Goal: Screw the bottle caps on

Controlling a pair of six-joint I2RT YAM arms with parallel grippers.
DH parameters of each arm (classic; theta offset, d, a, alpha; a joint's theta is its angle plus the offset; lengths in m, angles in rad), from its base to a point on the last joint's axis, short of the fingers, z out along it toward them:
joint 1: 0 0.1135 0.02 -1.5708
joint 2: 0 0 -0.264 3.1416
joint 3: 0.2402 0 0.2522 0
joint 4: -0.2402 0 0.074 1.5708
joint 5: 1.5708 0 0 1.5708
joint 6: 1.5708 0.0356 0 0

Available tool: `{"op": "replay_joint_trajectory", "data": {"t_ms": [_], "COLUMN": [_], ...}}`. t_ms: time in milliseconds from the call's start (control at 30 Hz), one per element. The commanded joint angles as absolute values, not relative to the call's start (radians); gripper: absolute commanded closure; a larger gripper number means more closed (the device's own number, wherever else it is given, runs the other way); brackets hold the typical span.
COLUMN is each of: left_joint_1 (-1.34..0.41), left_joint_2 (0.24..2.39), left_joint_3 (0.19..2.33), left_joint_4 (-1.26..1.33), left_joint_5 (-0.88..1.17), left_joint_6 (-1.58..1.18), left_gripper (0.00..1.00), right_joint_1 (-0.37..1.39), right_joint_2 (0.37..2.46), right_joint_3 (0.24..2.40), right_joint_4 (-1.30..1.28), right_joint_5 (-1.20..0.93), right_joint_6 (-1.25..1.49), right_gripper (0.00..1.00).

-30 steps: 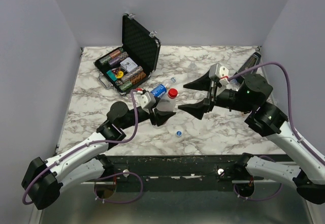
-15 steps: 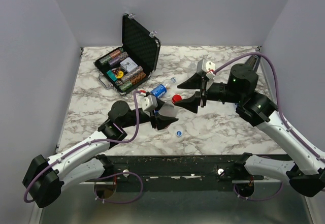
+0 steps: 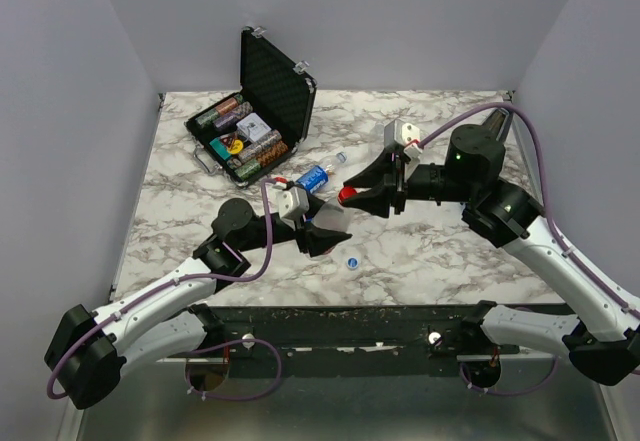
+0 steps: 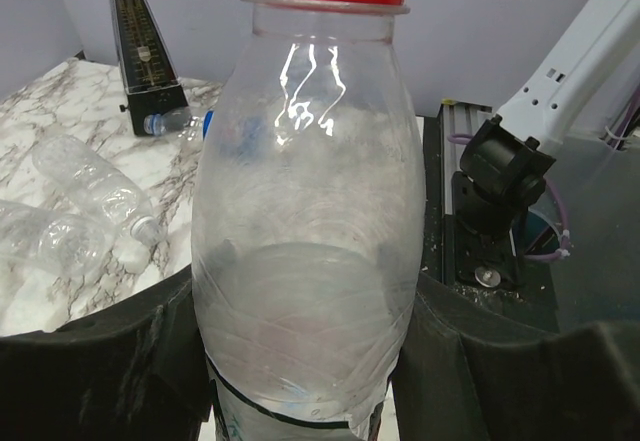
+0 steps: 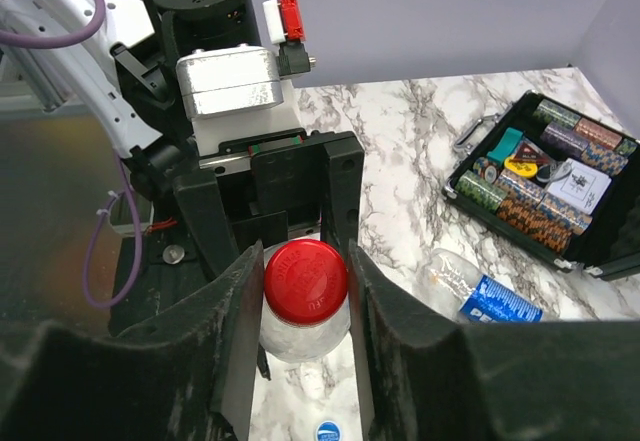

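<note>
A clear bottle (image 4: 305, 241) stands upright in my left gripper (image 4: 305, 361), whose jaws are shut on its lower body. In the top view the same bottle (image 3: 330, 219) is just left of the table's middle. A red cap (image 5: 305, 281) sits on its neck. My right gripper (image 5: 305, 306) comes in from the right, and its two pads press the sides of the red cap (image 3: 345, 195). A blue cap (image 5: 327, 431) lies flat on the marble below the bottle, and it shows as a blue cap (image 3: 352, 262) near the front edge.
A Pepsi-labelled bottle (image 3: 318, 175) lies behind the held one. An open black case (image 3: 250, 131) of poker chips stands at the back left. More clear bottles (image 4: 90, 186) lie on the right side, near a metronome (image 4: 145, 56) at the back right.
My right gripper moved left to the bottle top and its jaws closed from wide apart onto the red cap. The left gripper kept its hold, shifting slightly.
</note>
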State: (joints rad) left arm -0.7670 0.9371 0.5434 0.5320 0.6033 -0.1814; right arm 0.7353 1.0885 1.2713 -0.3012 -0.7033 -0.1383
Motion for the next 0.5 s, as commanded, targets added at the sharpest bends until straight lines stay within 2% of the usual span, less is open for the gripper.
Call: {"op": "replay_joint_trajectory", "data": {"t_ms": [0,233,467], "left_joint_1": [-0.765,-0.765,-0.781], "left_joint_2": [0.934,0.913,0.877], "left_joint_3": [0.555,0.552,0.549], "left_joint_4": [0.592,0.566,0.557], "left_joint_5": [0.638,0.543,0.252], "left_joint_6": [-0.187,-0.167,-0.172], "left_gripper": [0.37,0.37,0.38], "right_joint_1": [0.732,0.733,0.755], "right_joint_2": [1.098,1.106,1.094], "right_joint_3": [1.278,1.269,1.215], "right_joint_4": [-0.311,-0.313,-0.276], "right_joint_5": [-0.733,-0.704,-0.502], "right_joint_6": [-0.133,-0.097,0.066], "right_gripper": [0.6,0.68,0.69]}}
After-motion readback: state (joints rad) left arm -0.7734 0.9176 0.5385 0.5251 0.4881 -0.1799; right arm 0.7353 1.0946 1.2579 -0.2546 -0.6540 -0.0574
